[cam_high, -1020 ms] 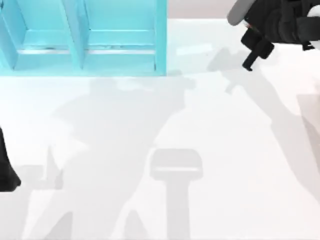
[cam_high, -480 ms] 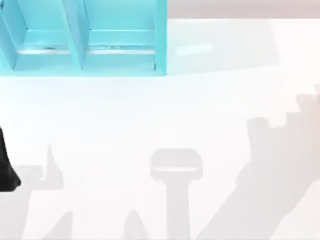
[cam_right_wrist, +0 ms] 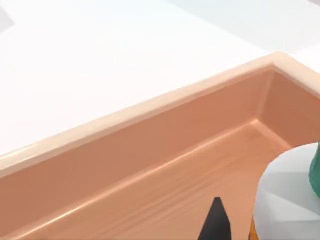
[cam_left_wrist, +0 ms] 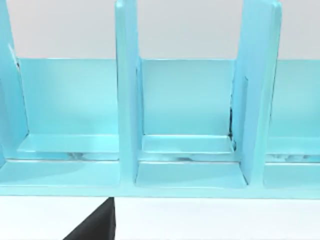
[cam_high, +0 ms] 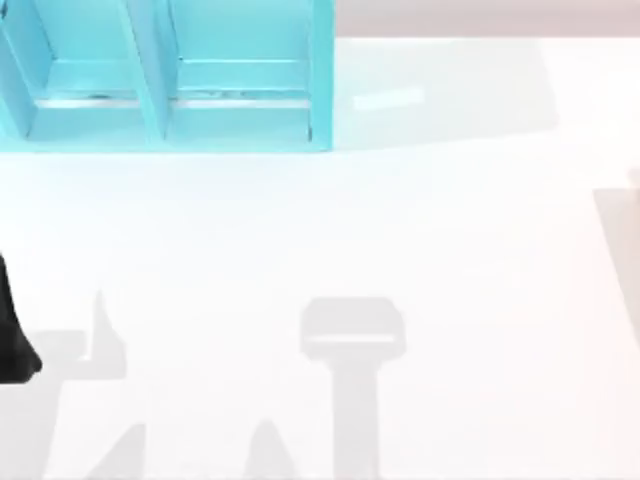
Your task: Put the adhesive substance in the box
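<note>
1. Across the top view: white table (cam_high: pixel 330 230), with grey shadows lying on its near half and along its right edge.
2. Far left corner: cyan shelf (cam_high: pixel 240 100), standing on the table and split by upright dividers into open bays. The left wrist view faces the front of the shelf (cam_left_wrist: pixel 185 180), with a white strip of table in front of its bottom lip.
3. Right wrist view: tan box (cam_right_wrist: pixel 150 145). One corner shows, with a pale rounded rim, sloping inner walls and a wood-grain floor. White table lies beyond the rim. Where the box sits on the table cannot be fixed from the top view.
4. Left edge of the table, near half: left arm (cam_high: pixel 14 335), a dark shape well apart from the shelf.
5. Left gripper (cam_left_wrist: pixel 95 226): a dark wedge in front of the shelf's bottom lip, over the table. Jaw state cannot be told.
6. Right gripper (cam_right_wrist: pixel 216 222): one dark pointed tip seen against the box floor, just beside the bottle. Jaw state cannot be told, nor whether it grips the bottle.
7. Bottle (cam_right_wrist: pixel 285 192): a white rounded shoulder, an edge of dark-green cap and a sliver of orange label below. It lies within the box outline, near the visible corner. Whether it rests on the floor or hangs above it cannot be told.
</note>
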Motion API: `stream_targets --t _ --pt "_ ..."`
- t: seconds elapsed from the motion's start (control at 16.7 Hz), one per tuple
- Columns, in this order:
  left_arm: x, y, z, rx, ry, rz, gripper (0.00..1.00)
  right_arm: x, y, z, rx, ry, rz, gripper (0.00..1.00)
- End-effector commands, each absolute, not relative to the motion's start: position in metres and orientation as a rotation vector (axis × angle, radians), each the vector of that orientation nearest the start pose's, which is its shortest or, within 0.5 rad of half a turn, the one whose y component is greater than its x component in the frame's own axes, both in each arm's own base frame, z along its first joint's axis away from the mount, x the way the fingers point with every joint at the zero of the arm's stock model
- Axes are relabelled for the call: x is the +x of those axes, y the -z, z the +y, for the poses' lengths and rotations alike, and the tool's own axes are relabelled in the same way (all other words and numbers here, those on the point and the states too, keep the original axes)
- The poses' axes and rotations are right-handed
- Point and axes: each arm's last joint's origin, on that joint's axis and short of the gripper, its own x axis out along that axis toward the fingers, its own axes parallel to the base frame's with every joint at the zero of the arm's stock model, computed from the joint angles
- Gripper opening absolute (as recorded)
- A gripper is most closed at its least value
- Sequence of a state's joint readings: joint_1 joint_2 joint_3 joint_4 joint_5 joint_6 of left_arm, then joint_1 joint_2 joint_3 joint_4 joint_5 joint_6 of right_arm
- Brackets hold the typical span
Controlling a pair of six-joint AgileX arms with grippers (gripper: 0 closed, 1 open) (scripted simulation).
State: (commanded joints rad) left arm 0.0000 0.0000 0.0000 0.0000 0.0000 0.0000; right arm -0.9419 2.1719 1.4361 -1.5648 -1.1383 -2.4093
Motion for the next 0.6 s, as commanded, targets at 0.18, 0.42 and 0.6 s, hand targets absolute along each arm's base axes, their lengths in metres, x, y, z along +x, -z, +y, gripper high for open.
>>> stream_targets --t 0.18,0.42,0.6 --pt "0.106 -0.160 -0.001 0.000 0.000 0.000 1.00 0.197 -0.125 -0.273 -0.082 -0.806 0.206 0.00" --pt "0.106 -0.160 -0.001 0.000 0.000 0.000 1.00 0.191 -0.122 -0.276 -0.057 -0.779 0.195 0.00" --pt "0.106 -0.160 -0.001 0.000 0.000 0.000 1.00 0.192 -0.123 -0.275 -0.063 -0.784 0.196 0.00"
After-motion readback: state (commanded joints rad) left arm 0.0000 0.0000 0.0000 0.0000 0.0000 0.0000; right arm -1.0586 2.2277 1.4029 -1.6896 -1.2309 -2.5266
